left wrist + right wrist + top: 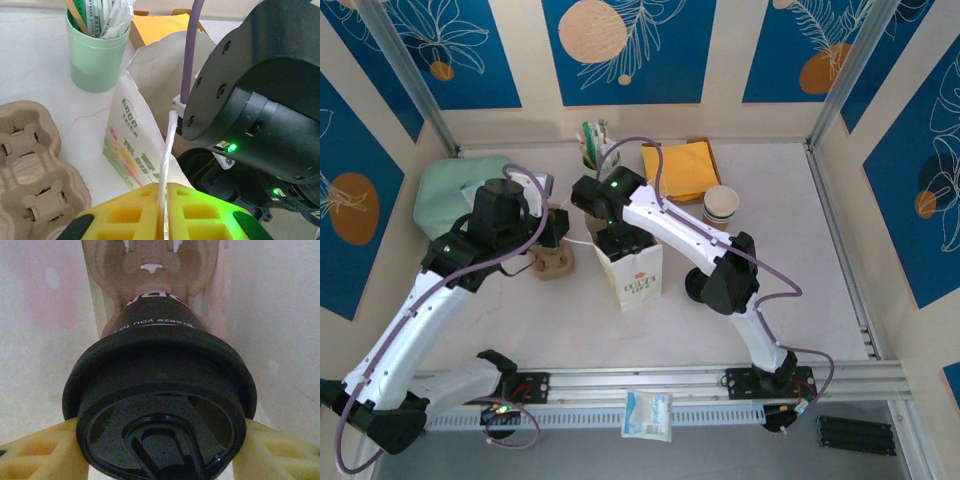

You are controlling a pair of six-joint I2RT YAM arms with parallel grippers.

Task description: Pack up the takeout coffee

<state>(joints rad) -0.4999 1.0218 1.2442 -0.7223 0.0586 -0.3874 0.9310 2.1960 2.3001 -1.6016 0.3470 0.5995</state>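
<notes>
We're bagging: left hand (162, 212) pinches the bag handle (168, 147), right hand (160, 450) clasps the lidded coffee cup (160, 370); next, seat it, release.

Black-lidded takeout coffee (160, 390), mint-green cup (95, 60)

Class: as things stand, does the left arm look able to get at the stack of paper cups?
Probably not. The left arm has its jaws shut on the handle of the paper bag, and that bag and the right arm lie between it and the stack of paper cups.
</notes>
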